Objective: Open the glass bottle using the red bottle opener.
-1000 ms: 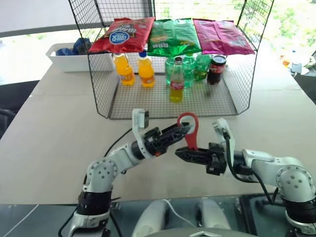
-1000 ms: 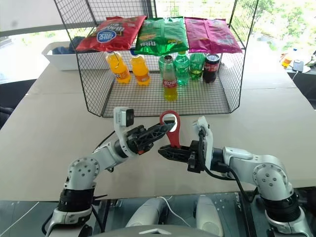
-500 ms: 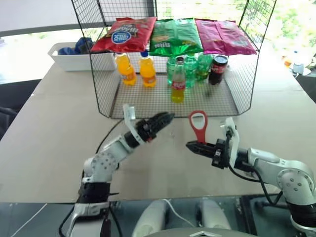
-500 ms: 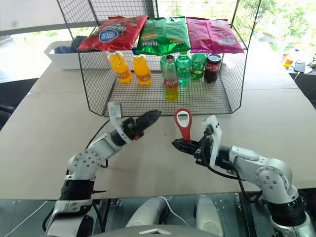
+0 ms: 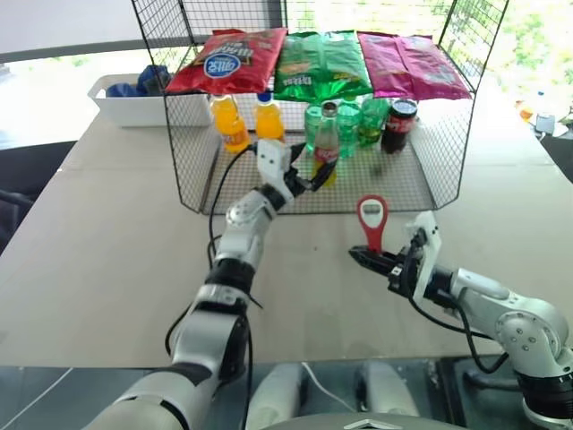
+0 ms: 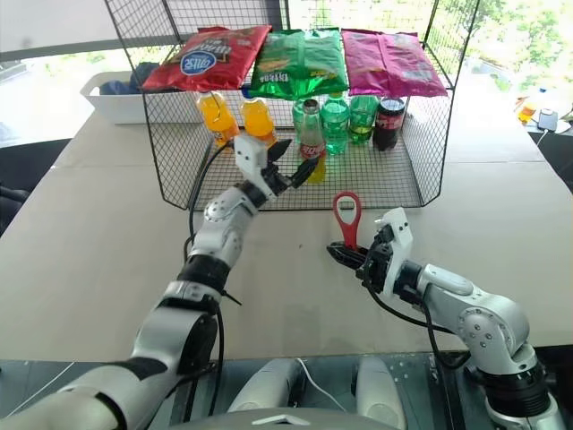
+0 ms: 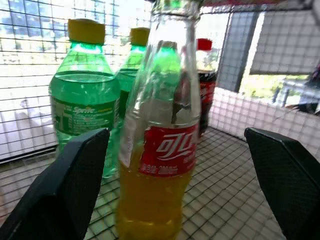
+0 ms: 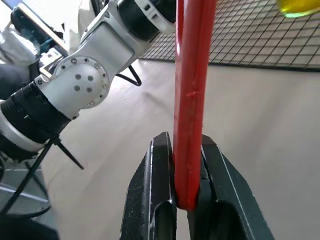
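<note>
On the tan table [image 5: 107, 233] stands a wire rack [image 5: 421, 179] of drinks under snack bags. Our left gripper [image 5: 315, 176] reaches into it, fingers spread wide either side of the glass bottle [image 7: 160, 135], not touching it. Our right gripper [image 5: 363, 259], over the table before the rack, is clamped on the red opener's [image 5: 371, 220] handle, loop upward.

A wire rack [image 5: 430, 170] is standing on the table [image 5: 107, 233], holding two orange bottles [image 5: 231, 124], green bottles [image 7: 85, 95] and a cola bottle [image 5: 396, 124]. Three snack bags [image 5: 322, 63] are lying on top. A white bin [image 5: 134, 106] is sitting behind.
</note>
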Action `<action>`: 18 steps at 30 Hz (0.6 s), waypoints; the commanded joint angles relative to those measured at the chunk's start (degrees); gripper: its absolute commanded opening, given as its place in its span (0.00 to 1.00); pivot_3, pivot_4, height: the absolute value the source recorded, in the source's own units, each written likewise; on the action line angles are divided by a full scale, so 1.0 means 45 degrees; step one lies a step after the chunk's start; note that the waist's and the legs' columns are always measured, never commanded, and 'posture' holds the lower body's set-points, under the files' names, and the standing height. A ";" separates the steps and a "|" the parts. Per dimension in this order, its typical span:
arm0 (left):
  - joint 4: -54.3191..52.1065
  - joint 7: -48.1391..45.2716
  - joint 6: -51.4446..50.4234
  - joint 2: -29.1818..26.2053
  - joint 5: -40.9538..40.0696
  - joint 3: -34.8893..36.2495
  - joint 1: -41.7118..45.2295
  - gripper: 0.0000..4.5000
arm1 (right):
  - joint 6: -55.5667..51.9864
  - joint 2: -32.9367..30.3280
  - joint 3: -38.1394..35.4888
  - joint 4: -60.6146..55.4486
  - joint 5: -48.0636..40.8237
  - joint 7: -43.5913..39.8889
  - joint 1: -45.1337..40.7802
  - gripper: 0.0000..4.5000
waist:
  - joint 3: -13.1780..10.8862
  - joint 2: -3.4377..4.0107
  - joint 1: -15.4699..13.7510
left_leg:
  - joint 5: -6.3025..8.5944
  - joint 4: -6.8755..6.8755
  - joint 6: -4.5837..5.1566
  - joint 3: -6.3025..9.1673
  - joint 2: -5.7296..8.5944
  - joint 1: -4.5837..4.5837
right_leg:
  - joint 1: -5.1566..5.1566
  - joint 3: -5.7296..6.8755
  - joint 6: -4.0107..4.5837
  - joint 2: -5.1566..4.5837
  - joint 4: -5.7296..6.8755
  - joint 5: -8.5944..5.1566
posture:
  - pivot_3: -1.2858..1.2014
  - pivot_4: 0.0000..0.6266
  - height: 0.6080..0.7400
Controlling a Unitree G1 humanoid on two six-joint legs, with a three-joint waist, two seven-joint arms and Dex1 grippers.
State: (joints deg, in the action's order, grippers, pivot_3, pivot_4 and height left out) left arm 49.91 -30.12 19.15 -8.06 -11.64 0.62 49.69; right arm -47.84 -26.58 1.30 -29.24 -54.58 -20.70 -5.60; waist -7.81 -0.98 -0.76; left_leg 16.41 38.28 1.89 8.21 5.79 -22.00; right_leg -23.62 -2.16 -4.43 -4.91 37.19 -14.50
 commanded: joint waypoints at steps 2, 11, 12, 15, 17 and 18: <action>0.2103 0.1328 0.1785 0.0218 0.0945 0.0251 0.1462 0.99 | 0.0604 0.0311 -0.0163 -0.0519 0.0547 0.0074 0.0280 0.00 | -0.0004 -0.0007 -0.0005 | 0.0000 0.0001 0.0001 0.0001 0.0007 -0.0002 | 0.0000 0.0003 -0.0003 0.0007 0.0001 0.0001 | 0.52 0.24 1.00; 0.3907 0.0871 0.2043 0.0814 0.1317 0.0404 0.2598 0.99 | 0.0721 0.0567 -0.0253 -0.0905 0.0994 0.0148 0.0685 0.00 | -0.0005 -0.0008 0.0033 | 0.0001 0.0004 0.0005 0.0002 0.0014 -0.0007 | -0.0007 0.0005 -0.0005 0.0036 0.0010 0.0002 | 0.52 0.24 1.00; 0.4023 0.0956 0.2023 0.0856 0.1414 0.0377 0.2697 0.99 | 0.0729 0.0579 -0.0281 -0.0942 0.1007 0.0172 0.0723 0.00 | -0.0005 -0.0008 0.0032 | 0.0001 0.0005 0.0004 0.0001 0.0012 -0.0007 | -0.0011 0.0003 -0.0005 0.0042 0.0018 0.0002 | 0.52 0.24 1.00; 0.4428 0.1412 0.1916 0.0957 0.1760 0.0290 0.2975 0.99 | 0.0748 0.0631 -0.0322 -0.1008 0.1042 0.0235 0.0788 0.00 | -0.0005 -0.0009 0.0031 | 0.0000 0.0012 0.0004 0.0000 0.0011 -0.0005 | -0.0015 0.0000 -0.0004 0.0046 0.0037 0.0002 | 0.52 0.24 1.00; 0.4611 0.1715 0.1849 0.0987 0.1927 0.0294 0.3100 0.99 | 0.0747 0.0676 -0.0319 -0.1010 0.1073 0.0256 0.0782 0.00 | -0.0005 -0.0009 0.0030 | 0.0000 0.0014 0.0004 -0.0004 0.0011 -0.0002 | -0.0015 -0.0005 -0.0005 0.0047 0.0041 0.0002 | 0.52 0.24 1.00; 0.4702 0.1957 0.1795 0.0993 0.2038 0.0289 0.3184 0.99 | 0.0748 0.0692 -0.0317 -0.1016 0.1086 0.0263 0.0778 0.00 | -0.0005 -0.0009 0.0029 | 0.0000 0.0015 0.0004 -0.0004 0.0011 -0.0002 | -0.0015 -0.0005 -0.0005 0.0048 0.0042 0.0002 | 0.52 0.24 1.00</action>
State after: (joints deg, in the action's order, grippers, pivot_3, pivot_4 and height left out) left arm 71.06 -23.36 26.87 -3.90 -3.58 1.77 62.00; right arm -45.63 -23.77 1.20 -31.12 -49.56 -19.59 -1.99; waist -7.84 -1.02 -0.62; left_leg 16.41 38.35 1.90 8.19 5.85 -22.02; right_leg -23.68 -2.18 -4.45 -4.69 37.38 -14.49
